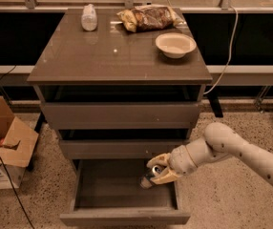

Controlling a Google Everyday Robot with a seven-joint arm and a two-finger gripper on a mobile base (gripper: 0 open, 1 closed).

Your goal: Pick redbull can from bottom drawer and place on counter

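The bottom drawer (122, 217) is pulled open below two other drawers. My gripper (157, 168) is inside it at the right side, shut on the redbull can (147, 180), a small dark can with a shiny silver top. The can lies tilted in the fingers, its top pointing left and down, a little above the drawer floor. The counter (112, 56) is the glossy grey-brown top of the cabinet, well above the gripper.
On the counter stand a white plastic bottle (89, 17), a crumpled snack bag (148, 17) and a white bowl (175, 44). A cardboard box (7, 144) sits on the floor at the left. A cable (227, 46) hangs at the right.
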